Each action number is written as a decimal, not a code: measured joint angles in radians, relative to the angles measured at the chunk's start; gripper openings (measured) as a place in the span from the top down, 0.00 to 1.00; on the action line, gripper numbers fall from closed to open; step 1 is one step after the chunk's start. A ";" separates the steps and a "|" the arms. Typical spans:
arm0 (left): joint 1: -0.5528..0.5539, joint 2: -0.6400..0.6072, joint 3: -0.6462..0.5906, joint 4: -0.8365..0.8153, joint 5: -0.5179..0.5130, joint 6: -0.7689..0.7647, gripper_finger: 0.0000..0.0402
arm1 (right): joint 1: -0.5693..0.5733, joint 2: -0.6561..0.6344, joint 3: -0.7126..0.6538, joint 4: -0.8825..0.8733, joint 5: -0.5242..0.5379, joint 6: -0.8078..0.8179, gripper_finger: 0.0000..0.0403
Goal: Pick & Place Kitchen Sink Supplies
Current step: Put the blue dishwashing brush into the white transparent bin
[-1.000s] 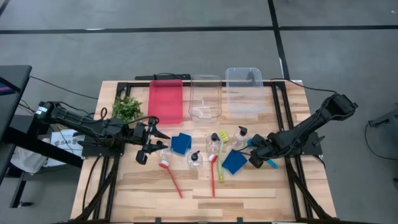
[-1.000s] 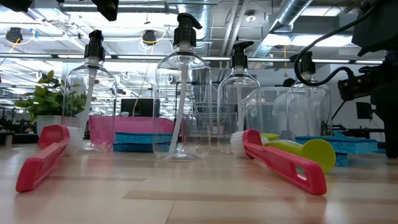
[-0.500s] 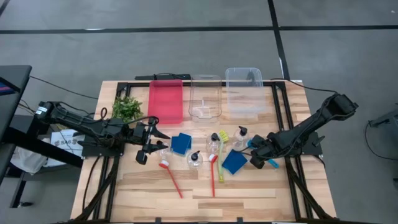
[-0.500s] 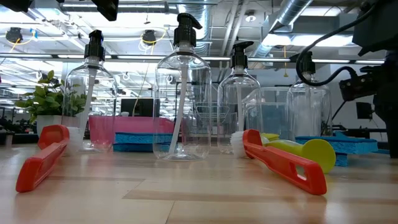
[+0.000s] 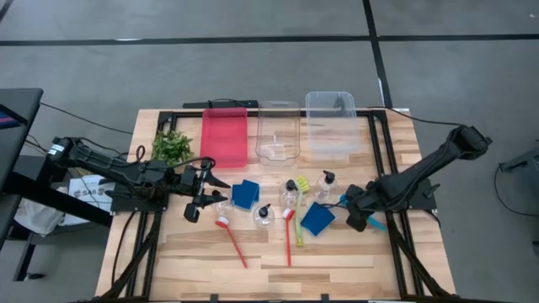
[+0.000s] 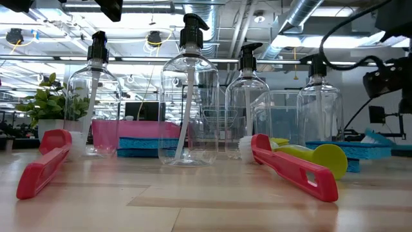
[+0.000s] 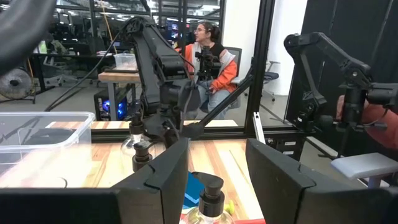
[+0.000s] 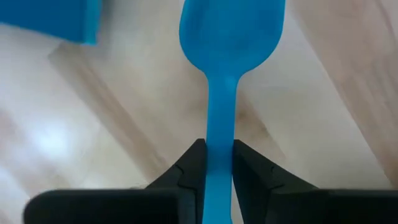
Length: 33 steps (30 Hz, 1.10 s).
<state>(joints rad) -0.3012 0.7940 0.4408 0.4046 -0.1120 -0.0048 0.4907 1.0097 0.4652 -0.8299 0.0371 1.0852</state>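
Right wrist view: the thin blue long-handled brush (image 8: 225, 81) runs straight out from between the right gripper (image 8: 218, 163) fingers, which are clamped on its handle, its broad end over bare wood of the desk (image 8: 323, 93). From above, this gripper (image 5: 356, 217) sits at the desk's right side, the blue handle poking out to its right. Just to its left lies a blue square sponge (image 5: 316, 218), close beside the brush. Farther left stand small clear bottles with black pump tops (image 5: 325, 186), a yellow-green brush (image 5: 299, 220), two red brushes (image 5: 231, 241) and a second blue sponge (image 5: 245, 194). At the far edge sit a red tray (image 5: 224, 137) and two clear plastic bins (image 5: 279, 131), with a small green leafy plant (image 5: 173, 146) at far left. The left gripper (image 5: 208, 195) hovers with fingers apart near the leftmost bottle (image 5: 221, 203), holding nothing.
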 joint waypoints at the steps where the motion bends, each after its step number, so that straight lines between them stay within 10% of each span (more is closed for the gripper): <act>1: 0.000 0.000 0.000 0.000 0.000 0.000 0.59 | 0.001 -0.012 0.000 -0.003 -0.008 -0.013 0.86; 33: 0.000 0.000 0.000 0.000 0.000 0.000 0.59 | -0.002 -0.134 0.120 0.504 -0.140 -0.709 0.86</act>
<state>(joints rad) -0.3012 0.7937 0.4408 0.4049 -0.1120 -0.0044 0.4885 0.8757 0.5852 -0.3261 -0.1024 0.3758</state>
